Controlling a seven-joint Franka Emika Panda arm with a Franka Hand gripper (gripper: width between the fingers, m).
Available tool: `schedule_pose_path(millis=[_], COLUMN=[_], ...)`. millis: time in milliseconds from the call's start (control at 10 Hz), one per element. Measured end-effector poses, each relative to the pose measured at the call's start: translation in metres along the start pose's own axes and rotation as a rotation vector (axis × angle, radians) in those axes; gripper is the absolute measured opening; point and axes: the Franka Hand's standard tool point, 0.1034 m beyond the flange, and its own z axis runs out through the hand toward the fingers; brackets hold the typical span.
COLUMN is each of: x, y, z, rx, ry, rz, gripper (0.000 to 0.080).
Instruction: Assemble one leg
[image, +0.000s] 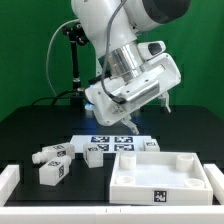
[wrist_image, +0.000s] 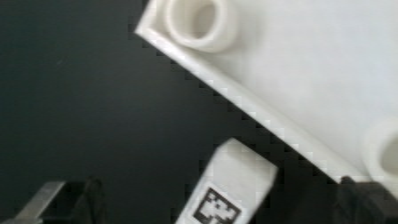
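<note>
Several small white legs with marker tags lie on the black table. One leg (image: 150, 145) lies by the far edge of the large white tray (image: 128, 182). Another leg (image: 95, 152) lies in the middle, and two more (image: 50, 165) lie at the exterior view's left. My gripper (image: 152, 106) hangs well above the table, over the tray's far side, tilted. In the wrist view the leg (wrist_image: 235, 188) lies next to the tray's edge (wrist_image: 267, 90), between my dark fingertips (wrist_image: 54, 200). The jaws stand apart and hold nothing.
The marker board (image: 112, 139) lies behind the legs. The tray has round sockets (wrist_image: 192, 22) at its corners. A white rail (image: 8, 180) lies at the front of the exterior view's left. A black post (image: 72, 60) stands behind the arm.
</note>
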Motion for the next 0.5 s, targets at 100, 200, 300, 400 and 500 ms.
schedule_pose_path(millis=[100, 200, 300, 400, 500], x=[-0.001, -0.001, 0.001, 0.005, -0.004], y=[-0.001, -0.001, -0.001, -0.006, -0.015], z=[-0.001, -0.002, 0.0, -0.001, -0.012], rx=[0.001, 0.002, -0.026, -0.125, -0.178], ry=[0.001, -0.002, 0.012, 0.04, 0.041], rz=[-0.004, -0.004, -0.06, -0.151, -0.199], gripper=[0.0649, 0.0649, 0.0649, 0.0649, 0.0649])
